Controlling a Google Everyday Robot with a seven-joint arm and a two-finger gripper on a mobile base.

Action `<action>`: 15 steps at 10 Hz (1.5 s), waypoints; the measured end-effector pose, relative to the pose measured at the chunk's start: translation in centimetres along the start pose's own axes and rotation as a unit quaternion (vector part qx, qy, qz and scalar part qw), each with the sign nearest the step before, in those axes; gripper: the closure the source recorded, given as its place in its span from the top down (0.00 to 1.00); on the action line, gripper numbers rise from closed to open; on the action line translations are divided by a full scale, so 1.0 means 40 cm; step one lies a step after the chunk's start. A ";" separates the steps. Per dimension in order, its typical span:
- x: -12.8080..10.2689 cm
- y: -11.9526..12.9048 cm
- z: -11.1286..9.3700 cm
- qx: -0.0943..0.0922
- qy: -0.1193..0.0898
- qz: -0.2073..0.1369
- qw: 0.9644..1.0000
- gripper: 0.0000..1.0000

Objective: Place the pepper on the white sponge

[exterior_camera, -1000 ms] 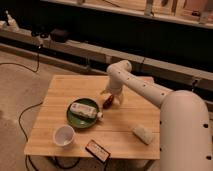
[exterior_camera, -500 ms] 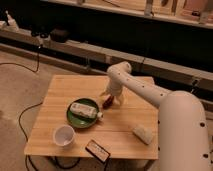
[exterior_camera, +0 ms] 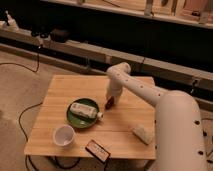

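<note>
The pepper point(exterior_camera: 108, 104) is a small red chili at the tip of my gripper point(exterior_camera: 109, 102), just right of the green plate point(exterior_camera: 75, 118), close to the wooden table point(exterior_camera: 65, 90). My white arm reaches from the lower right over the table to it. The gripper seems to be around the pepper, but whether it lies on the table or is lifted I cannot tell. The white sponge point(exterior_camera: 143, 133) is an off-white block near the table's front right edge, well apart from the gripper.
A white tube-like bottle point(exterior_camera: 85, 111) lies on the green plate. A white cup point(exterior_camera: 64, 135) stands at the front left. A dark flat device point(exterior_camera: 97, 150) lies at the front edge. A dark shelf unit runs behind the table.
The arm and gripper stay over the pepper beside the plate; the gripper has moved down a little and its fingers have closed in on the pepper.
</note>
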 end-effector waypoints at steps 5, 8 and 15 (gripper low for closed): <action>0.017 0.014 -0.053 0.006 0.004 -0.001 1.000 0.30; -0.046 0.096 -0.163 0.004 0.001 -0.013 1.000 0.30; -0.171 0.284 -0.258 -0.007 -0.031 0.023 0.999 0.30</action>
